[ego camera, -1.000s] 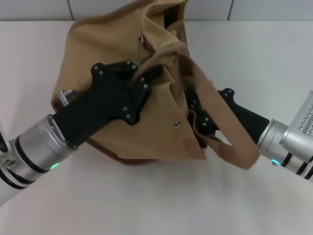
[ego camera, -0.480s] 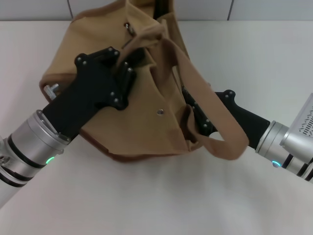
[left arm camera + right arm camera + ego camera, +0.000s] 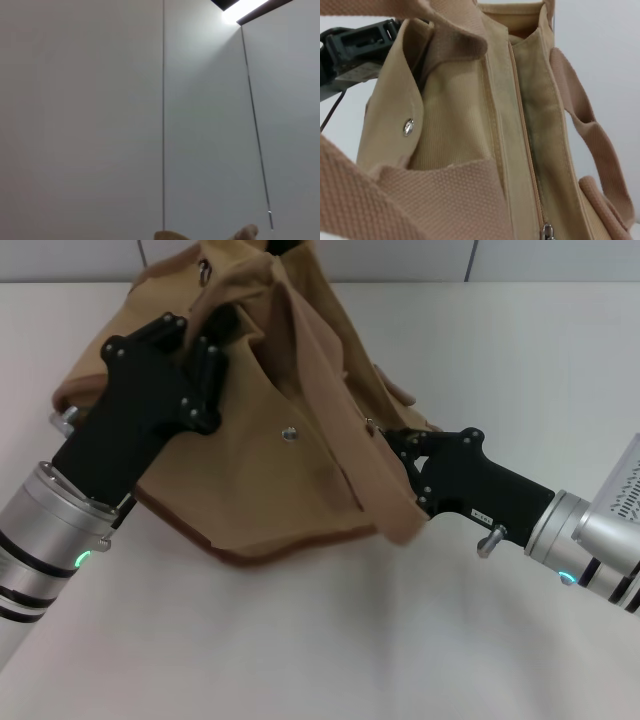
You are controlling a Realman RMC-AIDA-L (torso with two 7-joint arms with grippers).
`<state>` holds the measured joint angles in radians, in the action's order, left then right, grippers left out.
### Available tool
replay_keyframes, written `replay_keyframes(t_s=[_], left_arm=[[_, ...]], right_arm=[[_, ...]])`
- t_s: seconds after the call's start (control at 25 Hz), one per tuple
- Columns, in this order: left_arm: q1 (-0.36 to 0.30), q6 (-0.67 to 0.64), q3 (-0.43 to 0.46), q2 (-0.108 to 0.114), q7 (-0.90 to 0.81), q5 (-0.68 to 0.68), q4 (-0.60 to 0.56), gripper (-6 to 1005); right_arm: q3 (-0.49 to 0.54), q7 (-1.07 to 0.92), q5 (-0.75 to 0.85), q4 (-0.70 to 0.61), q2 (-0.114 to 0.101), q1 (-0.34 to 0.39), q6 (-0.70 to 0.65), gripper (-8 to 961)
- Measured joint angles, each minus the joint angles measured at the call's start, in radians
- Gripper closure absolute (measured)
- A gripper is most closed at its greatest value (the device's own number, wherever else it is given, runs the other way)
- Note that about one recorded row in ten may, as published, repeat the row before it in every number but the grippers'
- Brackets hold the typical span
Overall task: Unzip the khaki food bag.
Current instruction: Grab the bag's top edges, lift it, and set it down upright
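Even, bright light falls from overhead, and the bag casts a soft shadow on the white table. A ceiling lamp glares in the left wrist view. The nearest strap is blurred in the right wrist view.

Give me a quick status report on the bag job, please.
Left gripper at the khaki food bag top. Right gripper at its side, under a handle strap. Zipper looks closed, pull at one end.

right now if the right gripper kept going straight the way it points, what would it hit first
Probably the khaki food bag: the right gripper points at its side, behind a webbing handle. Depth is unclear.
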<state>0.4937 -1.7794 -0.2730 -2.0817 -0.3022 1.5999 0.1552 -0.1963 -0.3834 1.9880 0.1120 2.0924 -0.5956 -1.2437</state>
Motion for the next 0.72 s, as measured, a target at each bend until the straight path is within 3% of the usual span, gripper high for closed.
replay_keyframes(t_s=[0.72], left_arm=[[-0.047, 0.012, 0.132, 0.000, -0.010, -0.003, 0.039, 930]], right_arm=[[0.000, 0.000, 0.004, 0.004, 0.000, 0.007, 0.007, 870]])
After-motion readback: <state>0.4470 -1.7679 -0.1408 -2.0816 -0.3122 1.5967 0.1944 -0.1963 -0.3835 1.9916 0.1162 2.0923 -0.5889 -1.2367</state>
